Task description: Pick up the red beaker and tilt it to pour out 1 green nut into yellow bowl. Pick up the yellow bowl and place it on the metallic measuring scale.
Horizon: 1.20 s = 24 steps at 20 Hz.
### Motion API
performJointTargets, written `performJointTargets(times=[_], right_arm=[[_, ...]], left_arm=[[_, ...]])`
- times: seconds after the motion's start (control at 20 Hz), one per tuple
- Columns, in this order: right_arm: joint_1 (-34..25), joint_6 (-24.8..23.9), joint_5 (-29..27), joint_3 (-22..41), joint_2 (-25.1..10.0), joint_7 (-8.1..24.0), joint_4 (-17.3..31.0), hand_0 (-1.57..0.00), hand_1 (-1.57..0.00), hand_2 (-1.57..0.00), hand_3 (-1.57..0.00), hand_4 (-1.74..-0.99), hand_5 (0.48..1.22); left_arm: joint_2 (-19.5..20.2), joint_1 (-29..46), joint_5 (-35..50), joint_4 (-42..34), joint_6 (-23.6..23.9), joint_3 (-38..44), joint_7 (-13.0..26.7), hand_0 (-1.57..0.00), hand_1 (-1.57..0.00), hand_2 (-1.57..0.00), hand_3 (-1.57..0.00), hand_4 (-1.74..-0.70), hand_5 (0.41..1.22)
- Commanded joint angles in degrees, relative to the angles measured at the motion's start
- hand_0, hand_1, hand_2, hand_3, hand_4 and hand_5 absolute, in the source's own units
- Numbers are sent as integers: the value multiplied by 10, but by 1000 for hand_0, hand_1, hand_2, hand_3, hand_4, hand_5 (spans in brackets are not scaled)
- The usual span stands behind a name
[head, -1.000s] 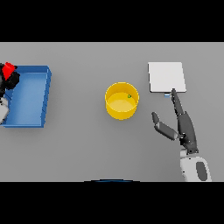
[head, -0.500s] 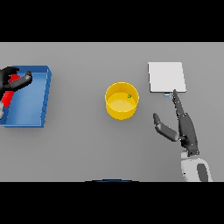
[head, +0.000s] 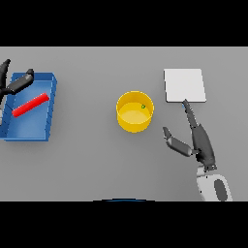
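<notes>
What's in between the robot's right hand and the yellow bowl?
Nothing: in the head view only bare grey table separates the right hand from the yellow bowl.

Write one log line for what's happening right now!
red beaker: lying in blue tray | green nut: in yellow bowl | left robot hand: open | right robot hand: open

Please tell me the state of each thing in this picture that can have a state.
Beaker: lying on its side in the blue tray, not held.
Bowl: upright on the table, one green nut inside, not on the scale.
Scale: nothing on it.
Left hand: open, over the tray's far edge.
Right hand: open, beside the bowl.
</notes>
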Motion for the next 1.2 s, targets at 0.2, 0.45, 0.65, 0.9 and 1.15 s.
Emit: performJointTargets(times=[0.2, 0.45, 0.65, 0.9, 1.15], right_arm=[[-77, 63, 31, 28, -57, 8, 17, 1, 1, 1, 1, -1234, 707], [-166, 106, 136, 86, -127, 28, 52, 1, 1, 1, 1, -1279, 671], [-234, 144, 198, 140, -158, 7, 88, 1, 1, 1, 1, -1270, 664], [-298, 187, 217, 176, -158, -16, 142, 1, 1, 1, 1, -1274, 662], [-356, 221, 234, 209, -154, -41, 200, 1, 1, 1, 1, -1255, 686]], left_arm=[[-13, -1, -1, 1, 7, -6, 4, -12, -10, -10, -9, -786, 704], [-19, -2, 1, 5, 6, -8, 5, -3, -3, -3, -2, -795, 708], [-12, -1, -1, -2, 7, -7, -1, -1, 0, 0, 0, -794, 719], [-14, -1, -4, -3, 8, -11, 3, 0, 1, 1, 1, -799, 721], [-11, 1, -2, -13, 5, -14, 13, 1, 1, 1, 1, -794, 717]])
